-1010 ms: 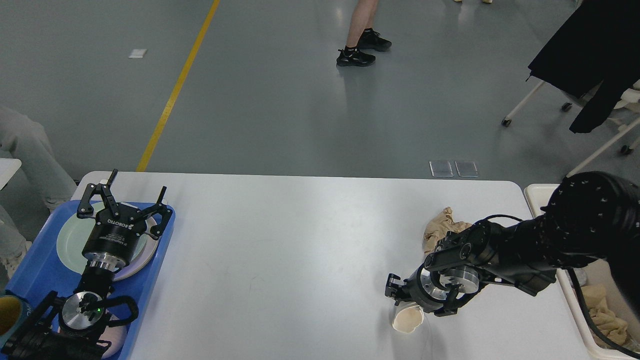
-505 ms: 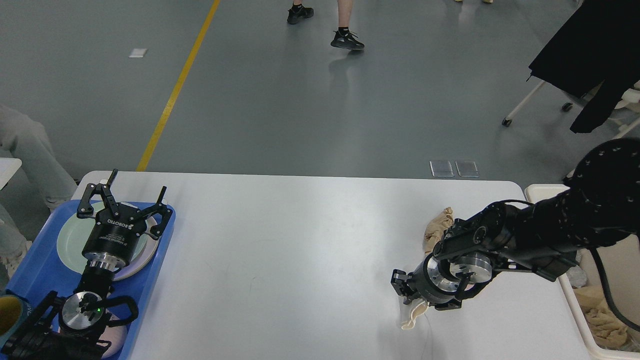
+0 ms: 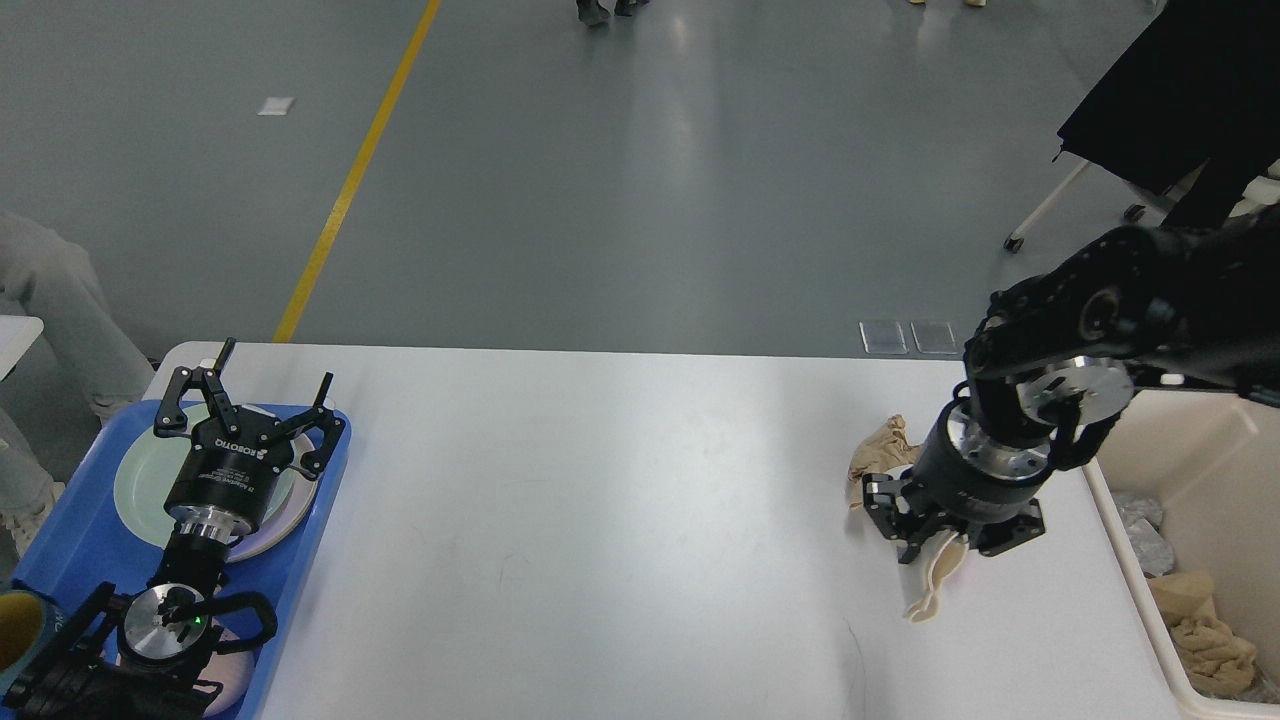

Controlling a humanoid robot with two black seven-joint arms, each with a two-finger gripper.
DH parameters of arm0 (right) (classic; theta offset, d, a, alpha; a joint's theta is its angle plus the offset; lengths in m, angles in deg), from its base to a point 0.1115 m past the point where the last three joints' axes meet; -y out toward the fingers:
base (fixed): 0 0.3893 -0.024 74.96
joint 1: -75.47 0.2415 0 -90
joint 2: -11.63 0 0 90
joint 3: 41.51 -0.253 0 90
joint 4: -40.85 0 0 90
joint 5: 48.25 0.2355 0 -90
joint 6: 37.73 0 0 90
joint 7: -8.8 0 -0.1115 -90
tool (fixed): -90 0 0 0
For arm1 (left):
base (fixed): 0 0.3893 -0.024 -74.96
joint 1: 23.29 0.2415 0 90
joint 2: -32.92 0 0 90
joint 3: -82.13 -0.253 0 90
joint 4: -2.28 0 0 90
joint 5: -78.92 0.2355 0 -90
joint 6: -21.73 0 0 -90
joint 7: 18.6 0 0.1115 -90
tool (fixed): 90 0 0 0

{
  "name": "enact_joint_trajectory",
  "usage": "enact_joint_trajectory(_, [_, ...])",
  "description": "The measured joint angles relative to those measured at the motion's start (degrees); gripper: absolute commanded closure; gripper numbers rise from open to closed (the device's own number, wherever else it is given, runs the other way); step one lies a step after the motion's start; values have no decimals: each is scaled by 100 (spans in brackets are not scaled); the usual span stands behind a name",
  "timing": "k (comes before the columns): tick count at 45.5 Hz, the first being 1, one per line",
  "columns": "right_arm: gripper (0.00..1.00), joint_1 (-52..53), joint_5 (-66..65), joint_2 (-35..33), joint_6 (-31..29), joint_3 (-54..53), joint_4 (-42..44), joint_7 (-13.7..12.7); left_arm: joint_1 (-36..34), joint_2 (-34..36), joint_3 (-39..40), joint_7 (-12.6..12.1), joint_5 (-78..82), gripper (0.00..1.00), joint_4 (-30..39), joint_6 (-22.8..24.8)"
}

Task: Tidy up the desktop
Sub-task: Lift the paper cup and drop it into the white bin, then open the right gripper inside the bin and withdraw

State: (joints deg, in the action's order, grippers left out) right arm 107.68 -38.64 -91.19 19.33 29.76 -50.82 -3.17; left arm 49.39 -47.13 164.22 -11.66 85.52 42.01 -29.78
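Right gripper (image 3: 935,540) clamped on crushed paper cup (image 3: 932,585), raised above desktop (image 3: 620,480) right side. Recommended: grip maintained until over cream bin (image 3: 1190,470) at right. Left gripper (image 3: 245,395) spread open, idle over blue tray (image 3: 90,540).

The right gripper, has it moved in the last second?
Yes. The right gripper, shut on a squashed paper cup, has lifted and swung right, away from the desktop's middle toward the cream bin at its right edge.
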Motion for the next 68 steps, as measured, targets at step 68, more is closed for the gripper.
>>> enact_joint_trajectory(68, [100, -6839, -1120, -2477, 1454, -1624, 6830, 1238, 0, 3, 1, 0, 0, 4, -2, 0])
